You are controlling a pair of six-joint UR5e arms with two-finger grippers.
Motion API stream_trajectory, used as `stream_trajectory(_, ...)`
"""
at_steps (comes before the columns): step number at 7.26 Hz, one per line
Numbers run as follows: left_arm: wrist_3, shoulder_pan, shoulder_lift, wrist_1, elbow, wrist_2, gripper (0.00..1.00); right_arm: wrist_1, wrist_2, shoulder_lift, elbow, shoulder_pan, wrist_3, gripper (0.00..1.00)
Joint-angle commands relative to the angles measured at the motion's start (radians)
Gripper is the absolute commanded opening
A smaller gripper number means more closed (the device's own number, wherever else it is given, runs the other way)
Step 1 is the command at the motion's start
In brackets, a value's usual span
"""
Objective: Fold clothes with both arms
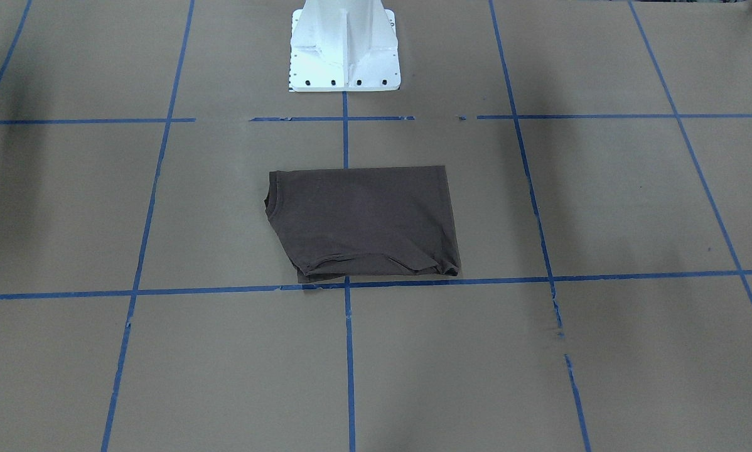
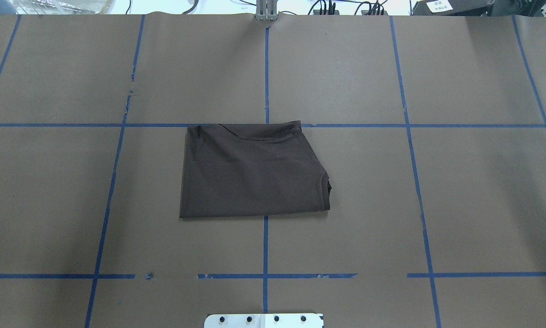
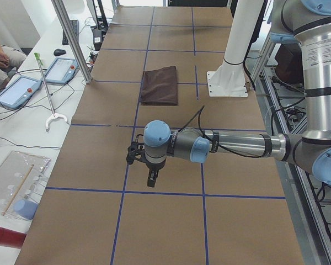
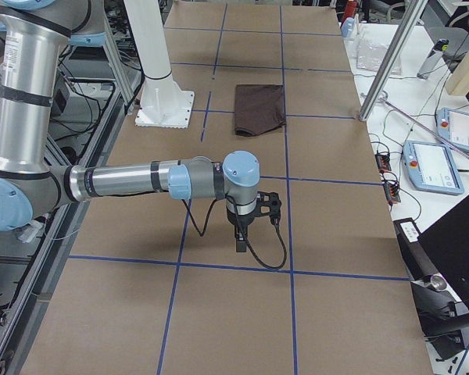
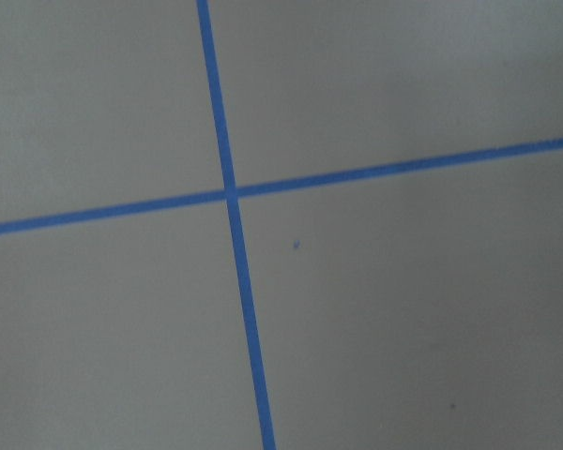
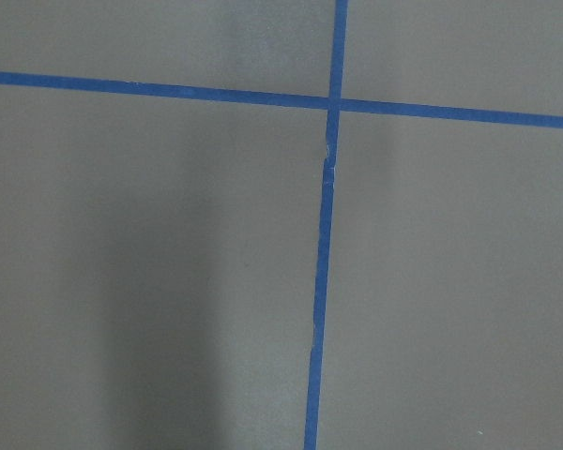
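The dark brown T-shirt (image 1: 363, 220) lies folded into a compact rectangle at the middle of the table, with the collar edge at one side; it also shows in the overhead view (image 2: 252, 173) and both side views (image 3: 160, 85) (image 4: 259, 109). My left gripper (image 3: 151, 179) hangs over bare table far off to the shirt's left, pointing down. My right gripper (image 4: 240, 238) hangs over bare table far off to its right. Neither touches the shirt. I cannot tell if either is open or shut. Both wrist views show only brown paper and blue tape.
The white pedestal base (image 1: 344, 50) stands behind the shirt. Blue tape lines (image 2: 265, 246) grid the brown paper. Teach pendants (image 3: 60, 69) (image 4: 434, 168) and metal posts (image 3: 71, 38) (image 4: 391, 70) stand beyond the table's far edge.
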Motion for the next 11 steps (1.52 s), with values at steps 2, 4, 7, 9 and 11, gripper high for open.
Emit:
stream_trajectory(2,0.0,-0.019,-0.014,0.058,-0.01,0.014,1.0,0.002,-0.004,-0.005,0.001,-0.001,0.003,1.0)
stream_trajectory(4,0.006,-0.019,-0.003,0.049,-0.027,0.033,1.0,0.008,-0.007,-0.005,-0.006,0.0,0.003,1.0)
stream_trajectory(7,0.001,-0.017,-0.004,0.051,-0.035,0.067,1.0,0.009,-0.009,-0.005,-0.007,-0.001,0.005,1.0)
stream_trajectory(9,0.001,-0.017,-0.003,0.051,-0.036,0.067,1.0,0.009,-0.003,-0.005,-0.007,-0.001,0.005,1.0)
stream_trajectory(11,0.001,-0.017,-0.003,0.051,-0.036,0.067,1.0,0.009,-0.004,-0.005,-0.006,-0.001,0.005,1.0)
